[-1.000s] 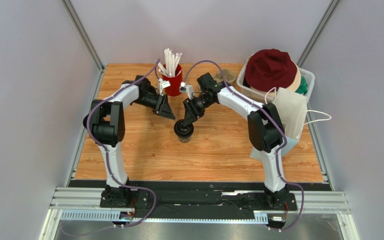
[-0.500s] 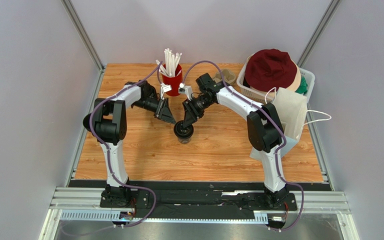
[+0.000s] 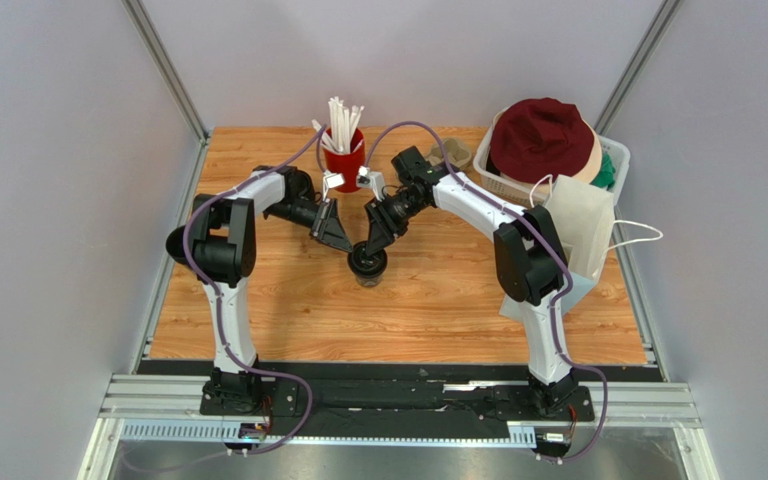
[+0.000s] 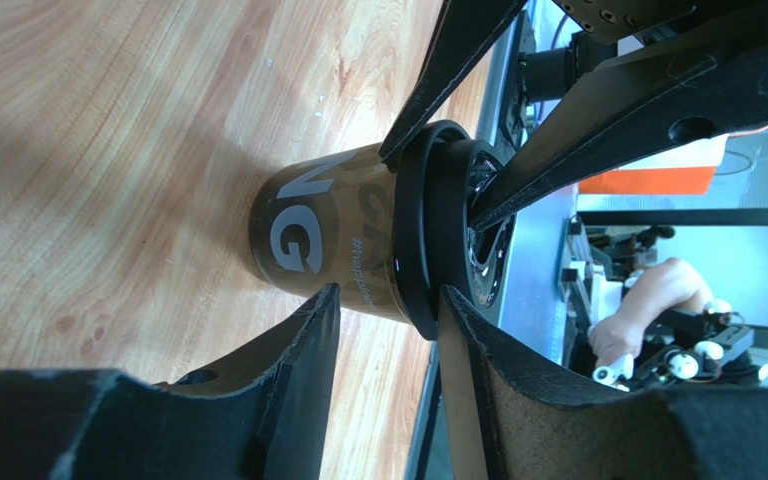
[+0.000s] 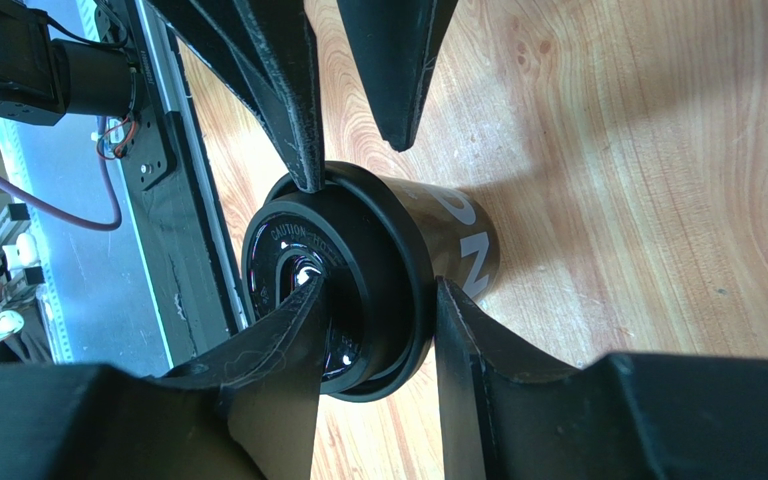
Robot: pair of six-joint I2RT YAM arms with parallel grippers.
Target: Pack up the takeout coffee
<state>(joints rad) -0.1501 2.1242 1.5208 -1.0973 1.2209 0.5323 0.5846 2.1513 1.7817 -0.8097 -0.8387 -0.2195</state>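
Showing wooden table (image 3: 258,310), with both arms reaching in over it toward one spot.

Showing white basket (image 3: 613,150) well apart from both sets of jaws, out past the right arm. Carrying maroon hat (image 3: 543,135) on top. Showing white paper bag (image 3: 583,225) just beside the basket, equally far from the jaws.

Showing red cup (image 3: 343,165) beyond the jaws on their far side, near both wrists. Holding white straws (image 3: 340,118) upright.

Showing takeout coffee (image 4: 308,240) standing upright on the boards directly at the meeting point of the two sets of jaws. Displaying a brown wall with pale lettering. Wearing black lid (image 5: 388,240).

Pinching the lid's rim with right gripper (image 5: 378,290). Keeping its jaws parted only as wide as that rim, with one finger in the lid's sunken top and the other against the rim's outer side.

Straddling the opposite side of the rim with left gripper (image 4: 386,295). Keeping its jaws parted and gripping nothing, with one tip touching the rim's edge and the other just beside the cup wall.
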